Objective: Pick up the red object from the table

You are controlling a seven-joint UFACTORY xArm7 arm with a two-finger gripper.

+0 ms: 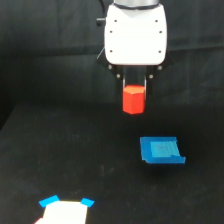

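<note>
- The tool (134, 95) has the red block (133, 100) clamped between its dark fingers (146, 84), one on each side, and the block hangs below the white housing.
- The block looks clear of the surface (60, 150): black background shows beneath its lower edge, and nothing seems to touch it from below.
- By that reading, the pick itself looks done. What may be left is only to hold it steady or carry it a little higher.
- The grip sits on the upper part of the block, with most of its body sticking out under the fingertips, so a slip is the thing to watch.
- On the surface, below and toward the exterior view's right of the block, lies a flat blue square piece (161, 150), well apart from the tool.
- Near the bottom edge, toward the exterior view's left, there is a pale patch with blue tape corners (65, 211), also well away.
- Nothing stands between the raised block and the space around it; the way up looks open.
</note>
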